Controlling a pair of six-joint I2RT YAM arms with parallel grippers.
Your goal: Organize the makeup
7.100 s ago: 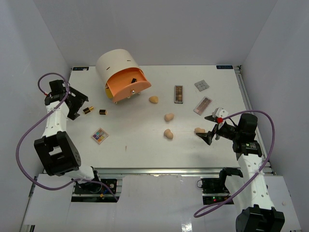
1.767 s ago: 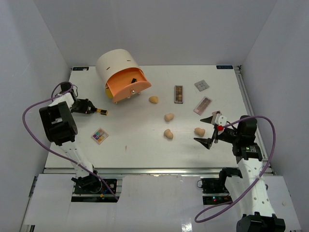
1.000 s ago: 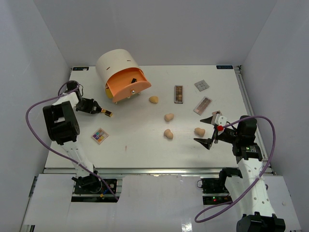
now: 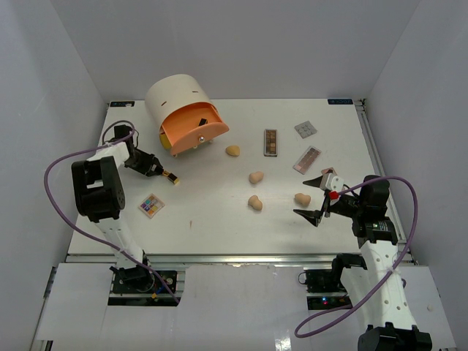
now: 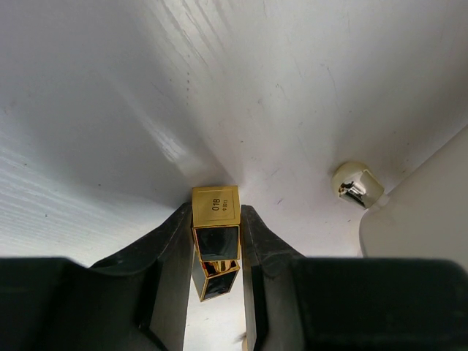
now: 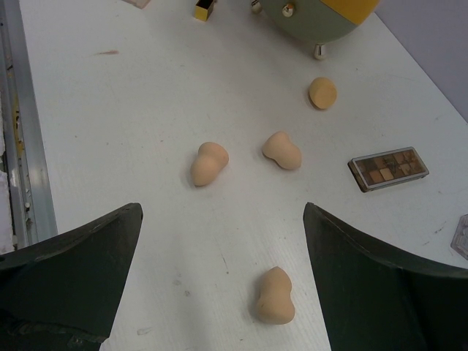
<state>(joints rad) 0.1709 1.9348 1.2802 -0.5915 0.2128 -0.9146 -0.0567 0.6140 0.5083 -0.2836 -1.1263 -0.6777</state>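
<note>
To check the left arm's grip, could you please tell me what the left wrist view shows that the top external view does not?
Only the left wrist view: the 018 printed on the gold end of the black-and-gold lipstick tube, with a finger pressed against each side. Only the top external view: the tan sponges, the brown eyeshadow palette, the open right gripper and the open orange drawer. Both: the tube in the left gripper and the cream drawer unit.

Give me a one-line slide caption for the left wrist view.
Left jaws closed on a small gold-and-black case, white table beyond, the drawer unit and its gold foot at right.
</note>
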